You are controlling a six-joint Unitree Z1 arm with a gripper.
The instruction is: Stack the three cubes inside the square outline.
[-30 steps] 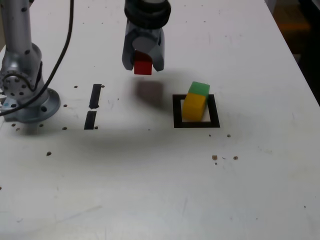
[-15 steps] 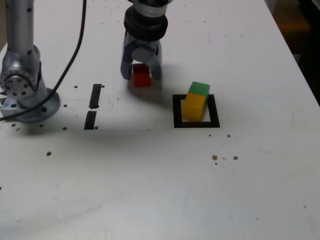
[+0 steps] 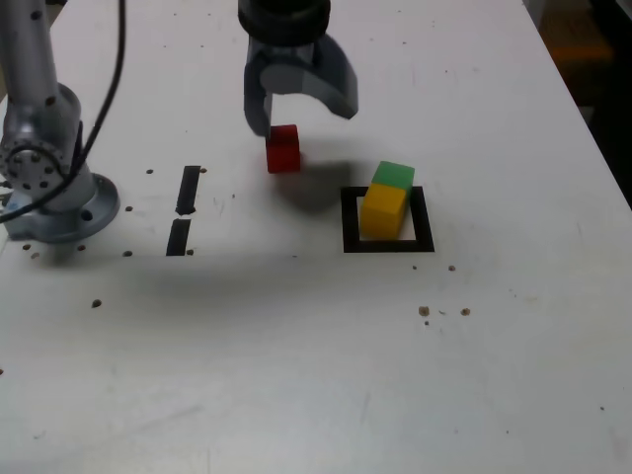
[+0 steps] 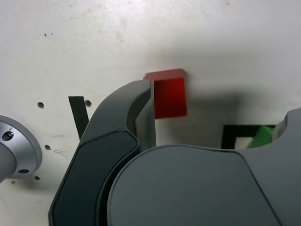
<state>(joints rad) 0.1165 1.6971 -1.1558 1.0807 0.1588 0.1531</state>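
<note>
In the exterior view, the red cube [image 3: 283, 148] rests on the white table, to the left of the square outline [image 3: 387, 245] and outside it. My gripper [image 3: 299, 109] hangs just above the red cube, open wide and holding nothing. The yellow cube [image 3: 383, 210] sits inside the outline. The green cube [image 3: 394, 177] touches it from behind, at the outline's far edge. The wrist view shows the red cube [image 4: 168, 96] beside one dark finger [image 4: 127, 122], apart from the other. A corner of the outline [image 4: 235, 136] and a bit of green cube [image 4: 261, 136] peek past the gripper body.
The arm's round grey base [image 3: 49, 193] stands at the exterior view's left, with a black cable rising from it. Two short black tape strips [image 3: 188, 190] [image 3: 179, 237] lie between base and cubes. Small dark specks dot the table. The table's edge runs down the right [image 3: 602, 148].
The gripper came down with the red cube, set it on the table left of the outline, then opened wide and lifted slightly. Yellow and green cubes stayed put.
</note>
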